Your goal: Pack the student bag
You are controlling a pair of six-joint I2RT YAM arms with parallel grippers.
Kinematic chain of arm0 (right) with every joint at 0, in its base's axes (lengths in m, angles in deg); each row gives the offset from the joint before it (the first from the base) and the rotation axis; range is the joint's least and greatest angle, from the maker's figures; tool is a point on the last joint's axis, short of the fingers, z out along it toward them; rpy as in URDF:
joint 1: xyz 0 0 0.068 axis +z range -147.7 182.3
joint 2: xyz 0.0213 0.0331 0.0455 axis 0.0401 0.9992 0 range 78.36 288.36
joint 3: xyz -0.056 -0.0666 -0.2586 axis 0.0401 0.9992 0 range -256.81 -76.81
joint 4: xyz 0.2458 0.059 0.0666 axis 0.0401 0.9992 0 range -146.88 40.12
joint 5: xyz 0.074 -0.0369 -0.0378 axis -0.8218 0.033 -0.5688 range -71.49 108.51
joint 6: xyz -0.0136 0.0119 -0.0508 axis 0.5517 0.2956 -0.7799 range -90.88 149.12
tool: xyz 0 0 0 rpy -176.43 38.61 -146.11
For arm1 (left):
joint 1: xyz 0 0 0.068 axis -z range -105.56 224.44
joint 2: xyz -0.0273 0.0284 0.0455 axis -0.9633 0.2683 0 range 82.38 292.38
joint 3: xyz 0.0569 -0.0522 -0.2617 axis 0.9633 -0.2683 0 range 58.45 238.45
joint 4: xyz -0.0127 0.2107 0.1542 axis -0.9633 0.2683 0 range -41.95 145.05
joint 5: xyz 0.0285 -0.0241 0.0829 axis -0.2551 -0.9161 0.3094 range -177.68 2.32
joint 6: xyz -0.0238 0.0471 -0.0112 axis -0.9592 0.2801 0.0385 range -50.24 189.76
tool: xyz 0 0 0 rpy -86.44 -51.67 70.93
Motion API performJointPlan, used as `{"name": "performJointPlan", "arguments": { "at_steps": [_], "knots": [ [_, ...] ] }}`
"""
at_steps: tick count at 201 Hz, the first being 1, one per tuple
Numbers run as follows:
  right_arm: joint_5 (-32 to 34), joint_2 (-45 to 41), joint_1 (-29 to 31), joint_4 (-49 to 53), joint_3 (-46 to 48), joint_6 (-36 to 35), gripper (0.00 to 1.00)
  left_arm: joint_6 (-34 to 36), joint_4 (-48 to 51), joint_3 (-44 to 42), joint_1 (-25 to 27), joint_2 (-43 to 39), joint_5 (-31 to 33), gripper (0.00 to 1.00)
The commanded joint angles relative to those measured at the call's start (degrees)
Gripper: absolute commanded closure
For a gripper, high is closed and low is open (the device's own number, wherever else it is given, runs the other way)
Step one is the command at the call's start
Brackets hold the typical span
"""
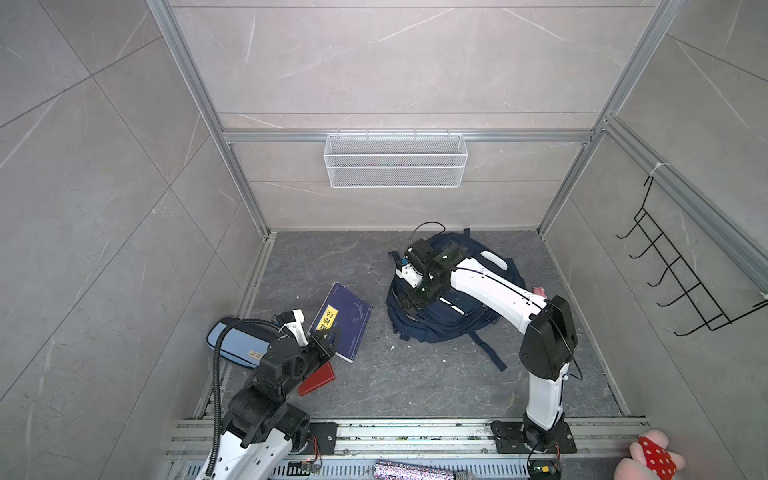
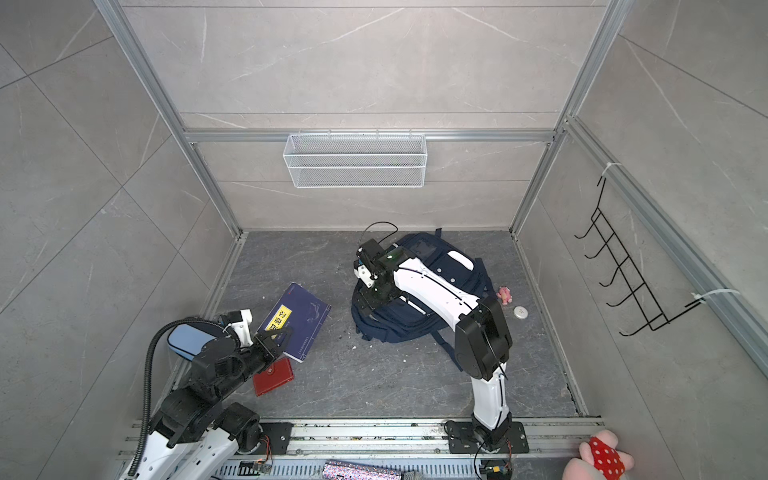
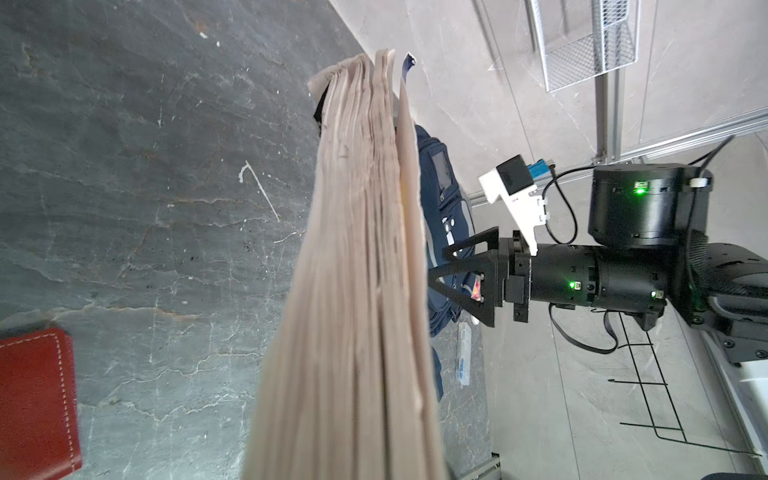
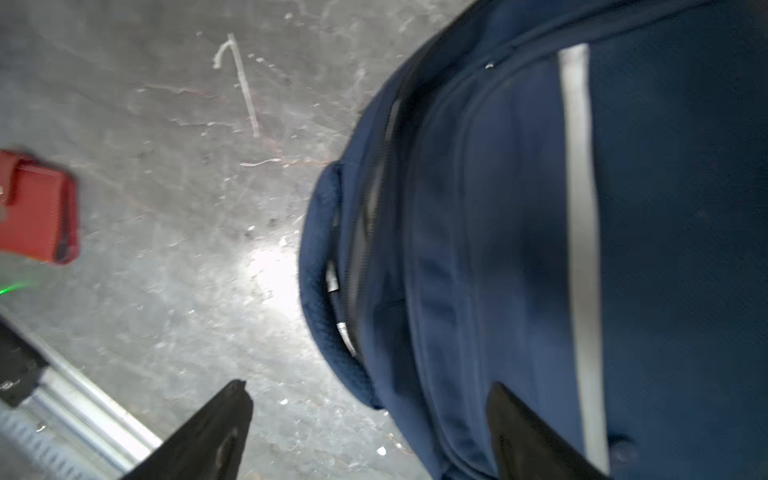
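The bag point(image 1: 440, 322) lies flat on the floor point(image 1: 365, 382), right of the middle and toward the back wall; the right gripper point(image 4: 368, 386) hangs over its left edge, the 2 jaws spread wide with nothing between them; well apart to the left, the left gripper point(image 1: 329, 332) is closed tight on the near edge of a blue book point(image 1: 349, 311); a red wallet point(image 1: 318, 380) lies just beside this arm; a light-blue case point(image 1: 226, 338) lies further left.
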Motion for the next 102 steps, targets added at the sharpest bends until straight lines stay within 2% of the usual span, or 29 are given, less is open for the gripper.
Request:
{"name": "performJointPlan", "arguments": {
  "at_steps": [1,36,55,76,102],
  "knots": [
    [4.82,1.77,-0.42,-2.82,0.20,-2.07,0.15,-1.78,-3.32,-0.48,-0.19,-0.76,-1.13,1.00],
    [2.83,5.28,1.43,-3.58,-1.16,-3.29,0.23,-1.51,-2.58,-0.69,-0.15,-0.98,-1.09,1.00],
    [3.87,7.09,2.95,-3.72,-1.67,-3.39,0.28,-1.51,-2.68,-0.92,-0.16,-0.66,-1.20,1.00],
    [4.63,9.18,3.21,-3.55,-1.92,-3.61,0.37,-2.01,-4.33,-1.54,-0.15,-0.12,-1.46,1.00],
    [7.77,9.54,3.73,-5.68,-0.57,-4.88,0.59,-1.73,-5.18,-1.66,-0.17,1.03,-1.79,1.00]
  ]
}}
